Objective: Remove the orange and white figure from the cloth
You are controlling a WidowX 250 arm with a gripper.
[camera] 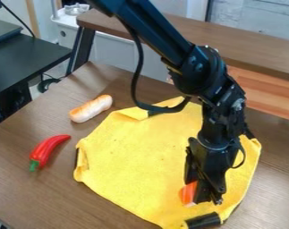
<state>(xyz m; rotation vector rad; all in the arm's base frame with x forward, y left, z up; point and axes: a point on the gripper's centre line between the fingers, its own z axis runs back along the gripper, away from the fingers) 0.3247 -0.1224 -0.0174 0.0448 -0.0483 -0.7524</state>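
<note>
The black gripper (205, 192) hangs low over the front right part of the yellow cloth (131, 159). Right beside its lower end is the orange and white figure (188, 195), on the cloth's area, its right part hidden behind the gripper. Whether the two touch or the figure is held, I cannot tell. The cloth lies spread on the brown table, with some edges folded over.
A red chili pepper (46, 150) with a green stem lies left of the cloth. Farther back is a bread-like roll (91, 108). A raised brown shelf (254, 49) runs along the back, and a black table (27, 58) stands at the upper left.
</note>
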